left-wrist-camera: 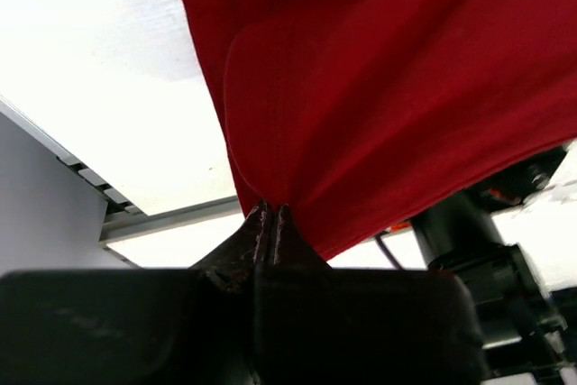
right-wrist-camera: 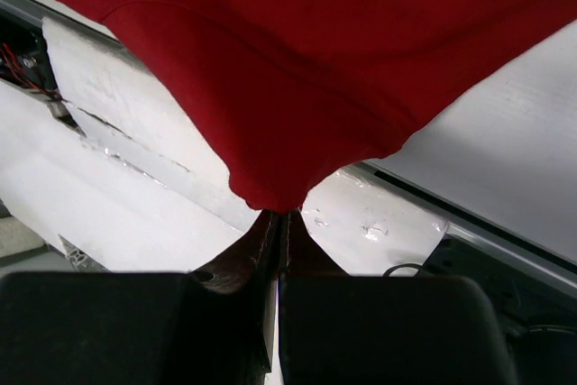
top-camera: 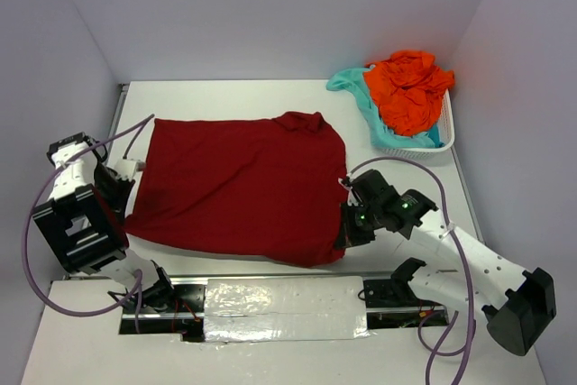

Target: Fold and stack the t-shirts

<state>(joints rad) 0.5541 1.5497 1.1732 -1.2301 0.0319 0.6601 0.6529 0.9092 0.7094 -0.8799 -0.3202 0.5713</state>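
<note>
White table (top-camera: 225,101), pale lilac walls (top-camera: 270,6) — soft, even light

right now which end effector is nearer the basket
Right. The right end effector grips the red shirt's near right corner, below the basket; the left end effector grips its left edge, far across the table.

White-and-black arms (top-camera: 469,259), looping purple cables (top-camera: 25,254), green wrist lights (top-camera: 361,217)
</note>
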